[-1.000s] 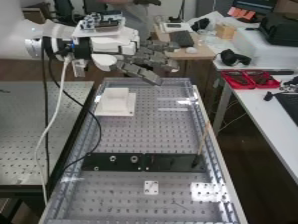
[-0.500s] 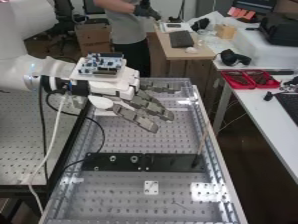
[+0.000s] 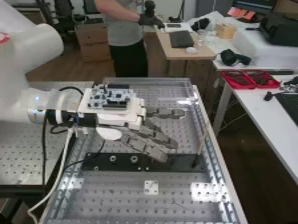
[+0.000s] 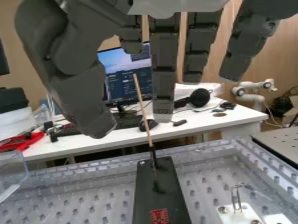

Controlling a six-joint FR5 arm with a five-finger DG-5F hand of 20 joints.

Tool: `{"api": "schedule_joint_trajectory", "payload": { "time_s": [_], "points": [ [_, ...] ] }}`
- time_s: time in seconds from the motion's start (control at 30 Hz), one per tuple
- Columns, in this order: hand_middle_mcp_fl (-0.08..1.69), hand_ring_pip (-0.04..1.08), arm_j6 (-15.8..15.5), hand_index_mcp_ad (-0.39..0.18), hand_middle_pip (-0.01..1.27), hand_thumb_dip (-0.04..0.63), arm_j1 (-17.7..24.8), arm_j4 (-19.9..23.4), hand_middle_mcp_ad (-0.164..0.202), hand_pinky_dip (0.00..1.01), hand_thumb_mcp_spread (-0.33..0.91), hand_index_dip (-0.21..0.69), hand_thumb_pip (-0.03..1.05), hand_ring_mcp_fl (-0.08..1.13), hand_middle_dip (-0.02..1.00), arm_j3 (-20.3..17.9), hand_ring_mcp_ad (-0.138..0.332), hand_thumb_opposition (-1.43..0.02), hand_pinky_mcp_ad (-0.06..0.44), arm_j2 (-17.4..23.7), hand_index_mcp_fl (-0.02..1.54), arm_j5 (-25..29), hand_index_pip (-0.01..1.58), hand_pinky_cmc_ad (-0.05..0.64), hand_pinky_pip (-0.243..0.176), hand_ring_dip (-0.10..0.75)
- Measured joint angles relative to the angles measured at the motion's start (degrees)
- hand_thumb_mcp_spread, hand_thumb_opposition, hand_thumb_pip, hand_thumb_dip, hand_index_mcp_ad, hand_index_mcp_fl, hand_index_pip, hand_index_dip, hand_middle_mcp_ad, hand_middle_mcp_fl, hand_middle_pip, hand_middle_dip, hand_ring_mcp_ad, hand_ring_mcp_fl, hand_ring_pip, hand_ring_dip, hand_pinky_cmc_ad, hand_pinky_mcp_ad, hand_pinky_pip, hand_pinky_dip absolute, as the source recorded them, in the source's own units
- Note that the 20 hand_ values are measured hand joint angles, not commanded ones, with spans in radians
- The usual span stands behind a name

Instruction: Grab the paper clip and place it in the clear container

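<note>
Above the perforated desk (image 3: pixel 110 201), near the long black strip (image 3: pixel 169 162), the hand (image 3: pixel 149 145) hangs with its fingers extended and loosely spread, the thumb well apart from them and nothing in its grasp. The task's paper clip (image 4: pixel 237 196) seems to be the slim wire loop standing more or less upright on a small white plate (image 3: pixel 151 188), just beside the strip. Across the strip from it, the wrist view catches part of what I take to be the clear container (image 4: pixel 9 176); whether it holds anything, I cannot tell. By my reading the job is at the approach: the clip is ungrasped, and the placing has yet to begin. What comes next should be a shift over the white plate, then a careful descent until thumb and fingertips straddle the wire, and a light pinch high on the loop. Such thin wire leaves little room for error, so a slightly skewed closing could tip it over or miss it. The thin stick (image 3: pixel 202 146) rising from the strip also calls for clearance, especially on the carry across to the container.
</note>
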Motion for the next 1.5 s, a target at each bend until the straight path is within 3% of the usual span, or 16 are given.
{"api": "schedule_joint_trajectory", "payload": {
  "time_s": [0.5, 0.57, 1.37, 1.5],
  "points": [
    [0.68, 0.1, -3.4, -0.075, 0.15, 0.298, -5.8, 1.6, 0.08, 0.2, 0.48, -0.182, 0.72, 0.35, 0.49, 5.5, 0.087, -0.83, 0.298, -6.9, 0.04, -8.8, 0.11, 0.347, 0.051, 0.239],
    [0.69, 0.1, -3.6, -0.079, 0.18, 0.298, -6.3, 1.8, 0.079, 0.2, 0.48, -0.182, 0.72, 0.35, 0.49, 6.0, 0.086, -0.84, 0.278, -7.6, 0.04, -9.3, 0.11, 0.347, 0.051, 0.243],
    [0.68, 0.1, -5.0, -0.12, 0.4, 0.297, -8.8, 3.7, 0.073, 0.19, 0.54, -0.182, 0.69, 0.41, 0.53, 9.7, 0.066, -0.83, 0.262, -12.7, 0.06, -12.6, 0.11, 0.365, 0.051, 0.354],
    [0.84, 0.1, -4.8, -0.117, 0.57, 0.297, -8.8, 4.4, -0.002, 0.19, 0.61, -0.182, 0.68, 0.43, 0.57, 9.6, 0.072, -0.9, 0.262, -12.8, 0.06, -12.6, 0.11, 0.367, 0.049, 0.354]
  ]
}}
